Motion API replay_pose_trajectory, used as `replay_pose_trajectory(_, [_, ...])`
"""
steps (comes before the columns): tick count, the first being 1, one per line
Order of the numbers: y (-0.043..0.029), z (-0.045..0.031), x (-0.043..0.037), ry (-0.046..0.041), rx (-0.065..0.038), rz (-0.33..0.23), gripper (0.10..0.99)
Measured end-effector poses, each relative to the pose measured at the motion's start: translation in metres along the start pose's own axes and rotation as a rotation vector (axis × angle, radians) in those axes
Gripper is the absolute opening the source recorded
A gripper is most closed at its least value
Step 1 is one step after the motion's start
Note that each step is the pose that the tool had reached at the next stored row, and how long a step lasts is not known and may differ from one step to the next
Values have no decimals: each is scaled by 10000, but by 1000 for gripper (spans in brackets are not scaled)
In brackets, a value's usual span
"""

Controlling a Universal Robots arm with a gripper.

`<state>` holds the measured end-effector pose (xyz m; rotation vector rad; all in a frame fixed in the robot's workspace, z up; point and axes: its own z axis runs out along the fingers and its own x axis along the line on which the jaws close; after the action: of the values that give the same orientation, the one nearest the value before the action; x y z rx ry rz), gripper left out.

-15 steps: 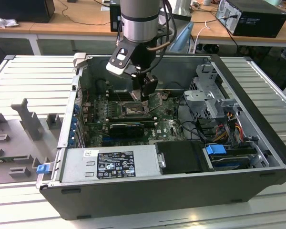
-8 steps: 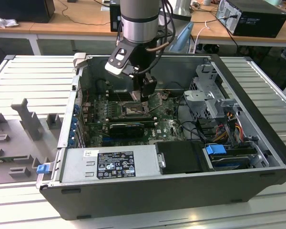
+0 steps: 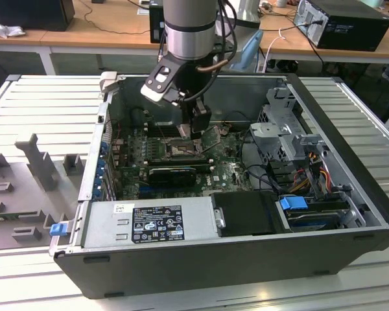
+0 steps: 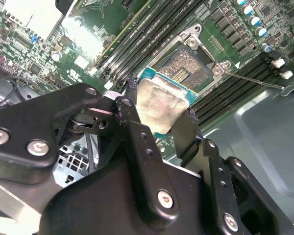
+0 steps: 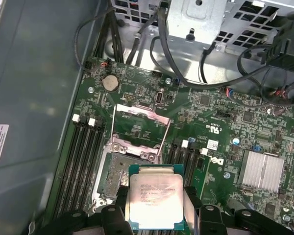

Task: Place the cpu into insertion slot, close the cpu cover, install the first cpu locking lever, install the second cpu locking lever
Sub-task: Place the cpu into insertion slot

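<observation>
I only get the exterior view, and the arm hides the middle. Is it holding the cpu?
Observer: Yes. In both wrist views the gripper pinches the cpu by two opposite edges.
Operator: Is it in the slot yet?
Observer: No. In the first wrist view the slot has a bare centre, and the cpu is not seated in it.
Operator: What about the cover?
Observer: The cover is flipped open, hinged up off the slot.
</observation>
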<state>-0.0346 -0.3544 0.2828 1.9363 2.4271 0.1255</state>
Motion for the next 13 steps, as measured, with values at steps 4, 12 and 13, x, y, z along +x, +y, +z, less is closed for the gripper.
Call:
replay_pose_trajectory(4, [-1,10,0,-24,-7,286,525])
replay_pose_trajectory(12, [-3,32,-1,-56,-11,676,525])
replay_pose_trajectory(13, [-4,33,-1,-59,-11,695,525])
